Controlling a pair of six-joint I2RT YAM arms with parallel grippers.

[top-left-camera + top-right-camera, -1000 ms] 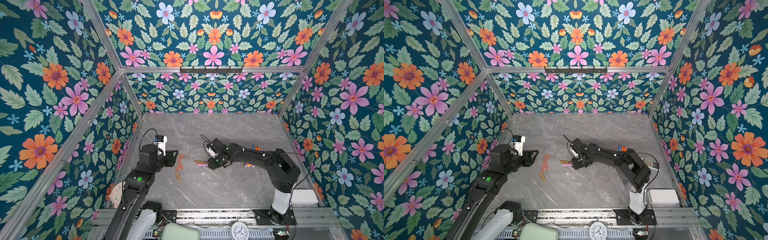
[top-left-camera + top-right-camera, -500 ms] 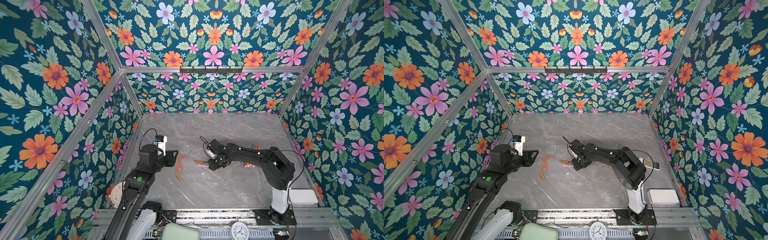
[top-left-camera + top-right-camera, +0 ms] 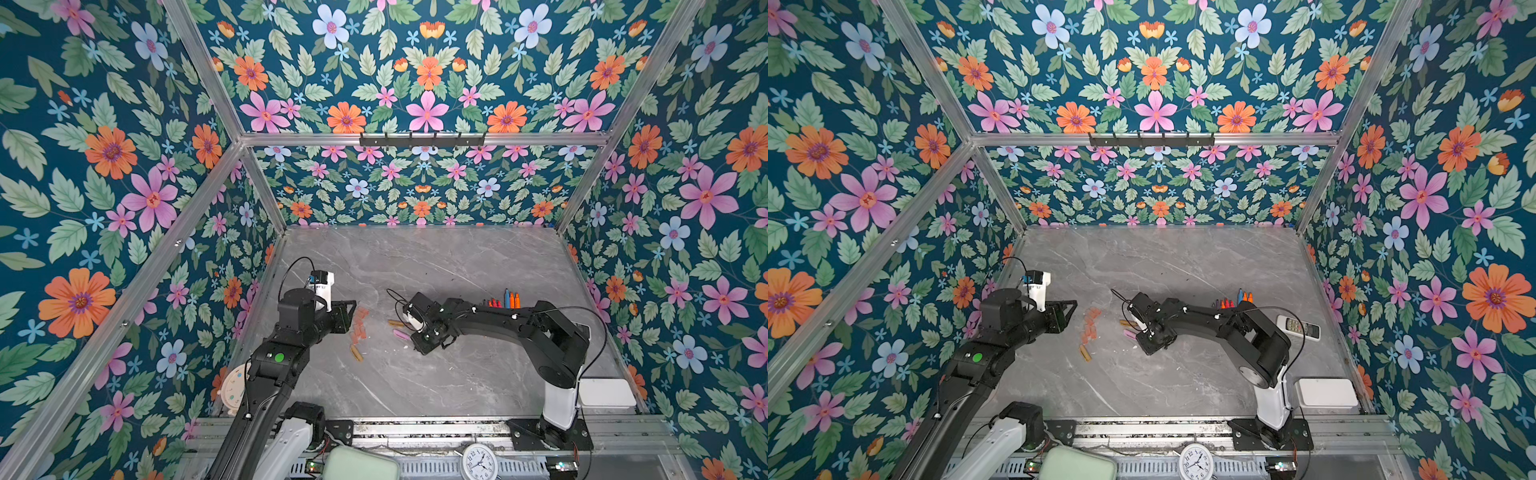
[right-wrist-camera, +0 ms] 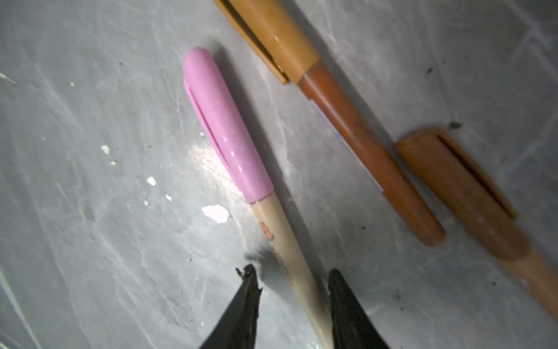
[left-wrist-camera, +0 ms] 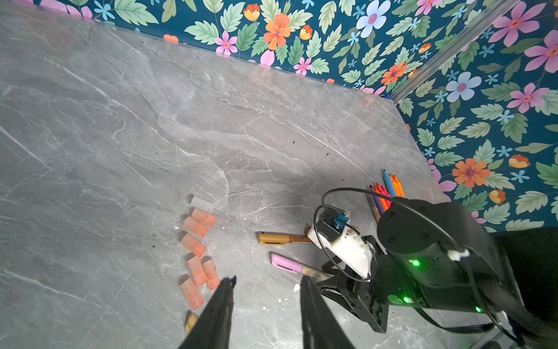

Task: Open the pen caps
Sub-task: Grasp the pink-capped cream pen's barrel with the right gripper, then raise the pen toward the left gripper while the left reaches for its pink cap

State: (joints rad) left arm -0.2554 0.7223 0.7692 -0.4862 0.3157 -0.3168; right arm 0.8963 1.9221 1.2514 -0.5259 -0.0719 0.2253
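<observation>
Currently your right pincer (image 4: 290, 272) straddles the cream barrel of the pink-capped pen (image 4: 271, 220). One side touches it and the other shows a gap, so it is not clenched. The pink cap (image 4: 223, 127) sits on that pen, which lies on the worktop (image 4: 90, 121). Your left pincer (image 5: 268, 281) hangs released and empty beside the loose orange caps (image 5: 196, 244).

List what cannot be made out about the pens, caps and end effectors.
- Right wrist view: the pink-capped pen leaves the frame between the fingers of the right end effector; contact unclear.
- Same view: a brown-capped pen is blurred and cut by the edge.
- Both top views: the right arm covers the pen bunch; uncountable.
- Left wrist view: a finger of the left end effector hides part of a gold cap.
</observation>
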